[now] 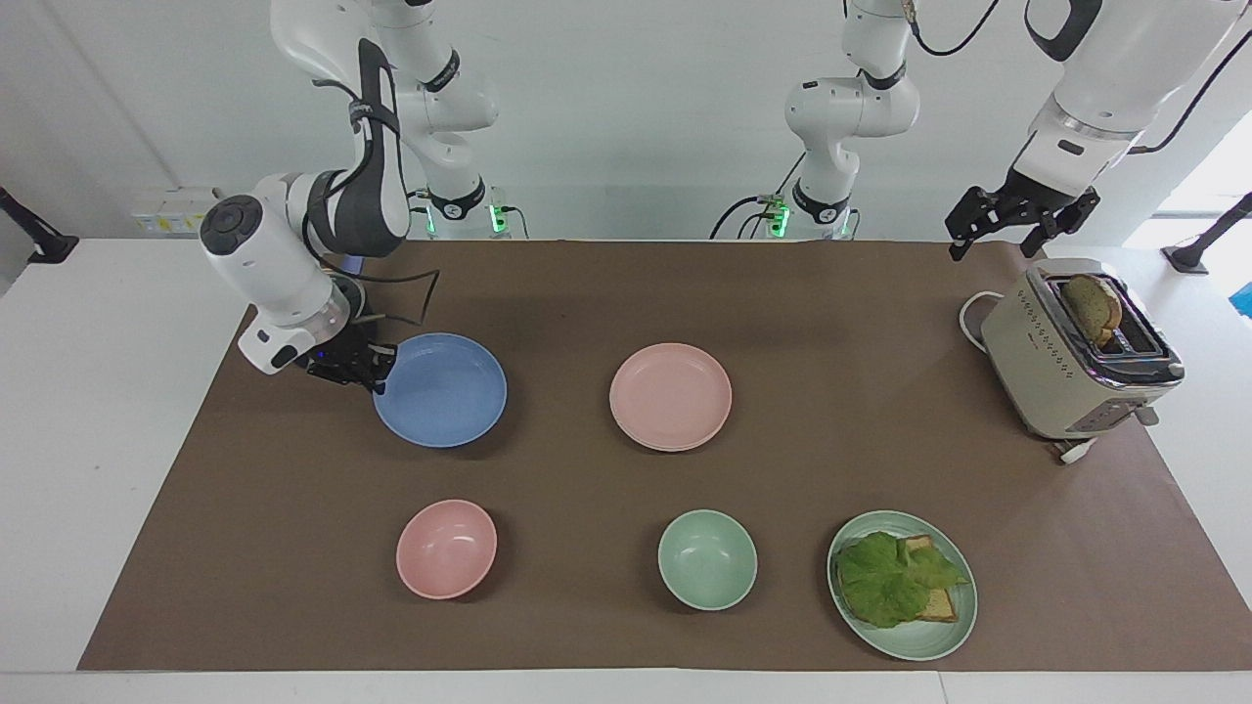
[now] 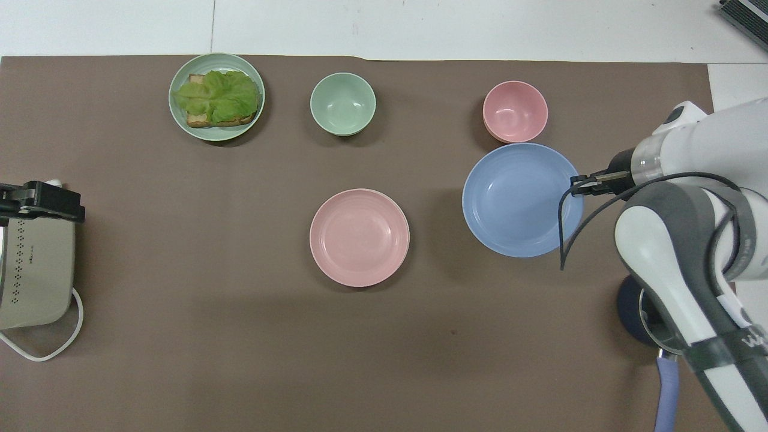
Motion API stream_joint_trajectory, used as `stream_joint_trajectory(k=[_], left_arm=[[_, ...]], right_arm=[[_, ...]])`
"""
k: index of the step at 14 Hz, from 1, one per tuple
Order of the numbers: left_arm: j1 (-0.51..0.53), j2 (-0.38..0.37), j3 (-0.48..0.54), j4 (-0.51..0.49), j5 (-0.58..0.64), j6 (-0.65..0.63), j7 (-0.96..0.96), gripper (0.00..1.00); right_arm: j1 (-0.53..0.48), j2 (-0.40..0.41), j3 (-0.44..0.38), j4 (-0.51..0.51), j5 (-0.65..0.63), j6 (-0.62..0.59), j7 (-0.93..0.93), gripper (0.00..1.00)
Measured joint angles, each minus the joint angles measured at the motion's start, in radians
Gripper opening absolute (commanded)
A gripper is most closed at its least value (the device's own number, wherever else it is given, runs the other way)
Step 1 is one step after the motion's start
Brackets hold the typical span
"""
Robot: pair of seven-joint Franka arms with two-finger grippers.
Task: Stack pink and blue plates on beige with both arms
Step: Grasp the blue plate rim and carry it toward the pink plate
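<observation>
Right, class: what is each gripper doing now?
Left gripper: open, empty, over the toaster.
Right gripper: shut on the blue plate rim.

Setting: robotics lab, staged as a kitchen scene. Evidence: two white arms bolted at the edge of a white table (image 1: 88, 411), green status lights at their bases, cables trailing along a bare white wall (image 1: 626, 117). A brown paper sheet (image 1: 841, 323) covers the work area. Props on it: toaster (image 1: 1071, 357) holding a slice, coloured bowls and plates, one green plate (image 1: 924, 640) with lettuce on bread.
</observation>
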Motion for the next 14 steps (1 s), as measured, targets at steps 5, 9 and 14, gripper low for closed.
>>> stream_joint_trajectory(k=[5, 9, 14], left_arm=[[0.000, 0.000, 0.000, 0.000, 0.000, 0.000, 0.000, 1.00], [0.000, 0.000, 0.000, 0.000, 0.000, 0.000, 0.000, 1.00], [0.000, 0.000, 0.000, 0.000, 0.000, 0.000, 0.000, 1.00]], right_arm=[[0.063, 0.008, 0.111, 0.019, 0.000, 0.003, 0.253, 0.00], [0.179, 0.060, 0.114, 0.019, 0.000, 0.091, 0.387, 0.00], [0.266, 0.157, 0.115, 0.019, 0.000, 0.176, 0.414, 0.00]])
